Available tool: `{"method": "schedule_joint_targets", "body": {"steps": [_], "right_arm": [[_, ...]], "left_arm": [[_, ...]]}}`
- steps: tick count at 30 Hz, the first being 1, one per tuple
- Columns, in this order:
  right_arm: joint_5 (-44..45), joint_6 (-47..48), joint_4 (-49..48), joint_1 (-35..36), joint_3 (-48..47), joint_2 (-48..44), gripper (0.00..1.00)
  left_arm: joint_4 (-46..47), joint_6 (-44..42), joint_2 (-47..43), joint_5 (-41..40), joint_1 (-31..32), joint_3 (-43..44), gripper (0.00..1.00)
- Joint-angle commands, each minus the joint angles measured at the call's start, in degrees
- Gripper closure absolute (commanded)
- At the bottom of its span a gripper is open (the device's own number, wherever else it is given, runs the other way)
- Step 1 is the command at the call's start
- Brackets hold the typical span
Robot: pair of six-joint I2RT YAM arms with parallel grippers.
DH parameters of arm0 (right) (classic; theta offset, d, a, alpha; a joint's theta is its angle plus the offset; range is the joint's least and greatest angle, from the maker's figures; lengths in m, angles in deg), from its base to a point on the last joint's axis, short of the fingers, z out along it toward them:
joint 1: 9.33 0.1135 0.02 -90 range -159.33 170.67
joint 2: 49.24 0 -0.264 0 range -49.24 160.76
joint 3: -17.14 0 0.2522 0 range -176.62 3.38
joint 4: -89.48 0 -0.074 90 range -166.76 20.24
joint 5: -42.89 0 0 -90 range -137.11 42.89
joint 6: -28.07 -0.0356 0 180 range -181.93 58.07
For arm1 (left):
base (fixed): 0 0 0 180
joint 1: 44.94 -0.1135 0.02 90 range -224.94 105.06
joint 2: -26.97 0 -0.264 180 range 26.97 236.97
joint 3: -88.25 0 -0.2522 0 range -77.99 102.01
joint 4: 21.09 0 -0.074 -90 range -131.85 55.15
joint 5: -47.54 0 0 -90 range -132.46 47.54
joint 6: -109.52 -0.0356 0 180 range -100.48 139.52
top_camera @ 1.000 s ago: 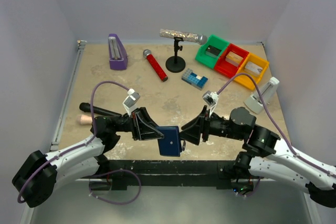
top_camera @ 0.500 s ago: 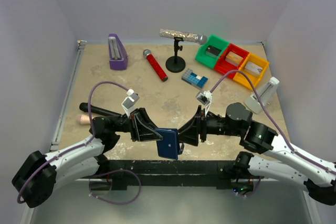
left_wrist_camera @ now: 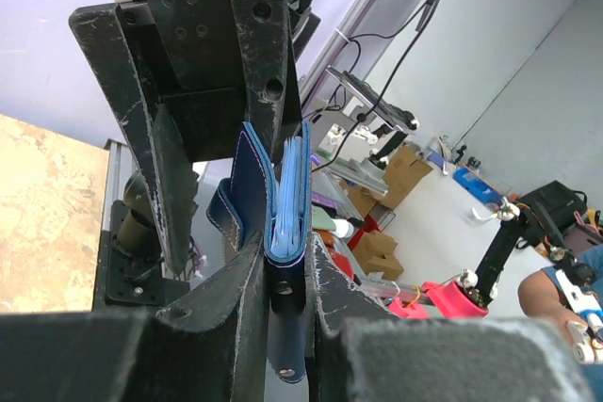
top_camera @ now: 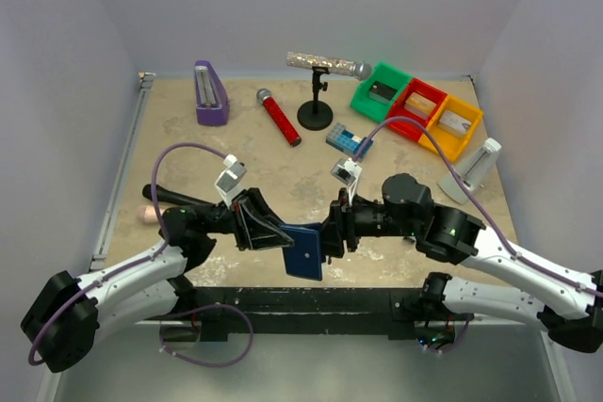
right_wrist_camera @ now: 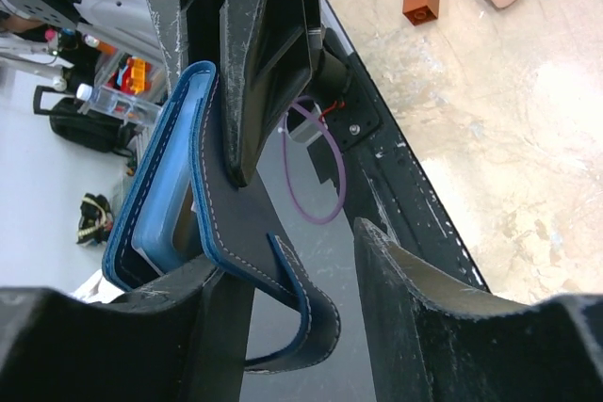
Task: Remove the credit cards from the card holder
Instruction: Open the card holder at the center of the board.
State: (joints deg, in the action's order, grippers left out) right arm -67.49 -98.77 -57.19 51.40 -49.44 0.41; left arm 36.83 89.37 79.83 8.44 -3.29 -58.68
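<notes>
Card holder (left_wrist_camera: 285, 197) within the left gripper (left_wrist_camera: 283, 294)

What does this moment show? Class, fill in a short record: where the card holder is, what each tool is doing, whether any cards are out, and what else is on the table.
card holder: dark blue, held up in the air between the two arms
left tool: shut on the card holder
right tool: open, fingers either side of the holder's cover flap, not clamped
credit cards: none visible outside the holder
table: carries a red microphone and a purple metronome at the far side
</notes>
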Motion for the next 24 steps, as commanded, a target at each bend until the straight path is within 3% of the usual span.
{"method": "schedule_joint_targets", "body": {"steps": [1, 6, 12, 13, 17, 19, 22, 24], "right_arm": [[2.54, 2.12, 2.67, 0.71, -0.98, 2.38, 0.52], [-0.18, 1.33, -1.73, 0.79, 0.08, 2.12, 0.57], [-0.71, 1.77, -2.08, 0.79, 1.40, -1.13, 0.94], [-0.45, 1.68, -1.82, 0.71, 1.58, -2.00, 1.00], [2.88, 3.08, 4.57, 0.71, 0.00, -4.90, 1.00], [5.95, 4.14, 9.23, 0.71, -1.58, -5.61, 1.00], [14.11, 5.37, 17.49, 0.79, -5.26, -5.35, 1.00], [17.29, 6.16, 21.28, 0.79, -7.64, -4.65, 1.00]], "left_arm": [[5.31, -1.82, 0.22, -6.86, 0.98, 5.29, 1.00], [4.87, -2.61, 1.37, -6.68, 1.77, 5.48, 1.00], [0.58, -4.80, 0.14, -6.77, 1.77, 4.25, 0.99], [-1.17, -5.94, -0.38, -6.86, 1.68, 4.16, 0.93], [-14.24, -11.55, -4.42, -9.75, 1.16, 3.63, 0.67], [-22.51, -14.28, -7.23, -13.69, 0.72, 3.28, 0.38], [-30.98, -16.58, -12.33, -19.33, -0.16, 2.49, 0.05], [-29.85, -14.40, -15.84, -23.27, -0.16, 0.22, 0.00]]}}
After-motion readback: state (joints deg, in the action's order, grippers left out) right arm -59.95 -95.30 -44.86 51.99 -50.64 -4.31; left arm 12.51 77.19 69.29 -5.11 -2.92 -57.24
